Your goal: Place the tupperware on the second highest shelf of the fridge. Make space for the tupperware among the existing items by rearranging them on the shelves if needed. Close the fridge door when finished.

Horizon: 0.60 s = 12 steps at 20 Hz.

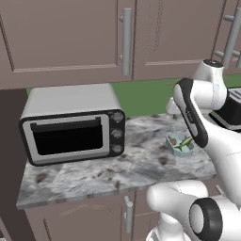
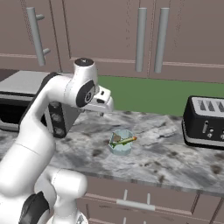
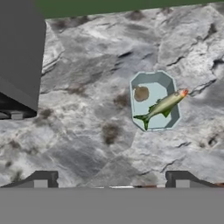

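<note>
Step in hand, as I judge it: reach for and pick up the small pale teal translucent tupperware point(image 3: 153, 101) with brown and green food inside. It sits upright on the grey marbled stone desk point(image 1: 84, 172), roughly mid-depth, between the silver toaster oven with black door and knobs point(image 1: 73, 127) toward the desk's left end and the black slotted toaster point(image 2: 204, 122) toward its right end. Nothing touches it.

The hand point(image 3: 111, 179) hovers above the desk, offset from the container toward the toaster oven. Fingertips stand wide apart with nothing between them.

Doing it well (judgement):
- Bring the hand over the container so that it sits centred between the fingers before descending.
- A long green piece tipped with orange lies diagonally across the rim and overhangs one corner. Close on the two walls it does not overhang, so that the fingers do not knock it out.
- The walls are angled and smooth. Grip low on them, and lift level so that nothing spills.

Edges and open room:
- Bare desk surrounds the container on all sides, and the toaster oven's corner is well apart from it.
- Brown wall cabinets point(image 2: 109, 30) hang overhead, so keep the lift modest.
- The front edge is near enough for a straight withdrawal.
</note>
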Motion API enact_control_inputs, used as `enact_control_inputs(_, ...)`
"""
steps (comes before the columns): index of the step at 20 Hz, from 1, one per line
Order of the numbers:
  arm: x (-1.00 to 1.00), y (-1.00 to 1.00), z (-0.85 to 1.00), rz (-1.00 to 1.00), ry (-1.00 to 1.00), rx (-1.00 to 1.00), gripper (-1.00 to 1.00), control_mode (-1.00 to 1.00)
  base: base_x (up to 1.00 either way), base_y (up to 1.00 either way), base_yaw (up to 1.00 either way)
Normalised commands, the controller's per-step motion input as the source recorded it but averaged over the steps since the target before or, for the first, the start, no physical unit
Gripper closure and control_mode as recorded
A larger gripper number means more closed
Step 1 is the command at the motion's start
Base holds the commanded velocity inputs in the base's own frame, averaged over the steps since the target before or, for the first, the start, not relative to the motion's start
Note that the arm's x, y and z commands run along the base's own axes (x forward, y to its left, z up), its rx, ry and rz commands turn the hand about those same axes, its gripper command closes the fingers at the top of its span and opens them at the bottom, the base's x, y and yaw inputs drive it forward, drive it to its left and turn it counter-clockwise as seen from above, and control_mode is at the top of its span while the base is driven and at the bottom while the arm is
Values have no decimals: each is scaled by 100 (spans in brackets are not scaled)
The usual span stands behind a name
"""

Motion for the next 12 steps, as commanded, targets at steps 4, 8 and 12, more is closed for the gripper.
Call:
enact_control_inputs(4,0,-64,-54,-1,3,0,-100,-100,0,0,0)
enact_control_inputs(8,0,-66,-65,-2,1,0,-100,-100,0,0,0)
enact_control_inputs(12,8,-79,-74,-2,6,0,-100,-100,0,0,0)
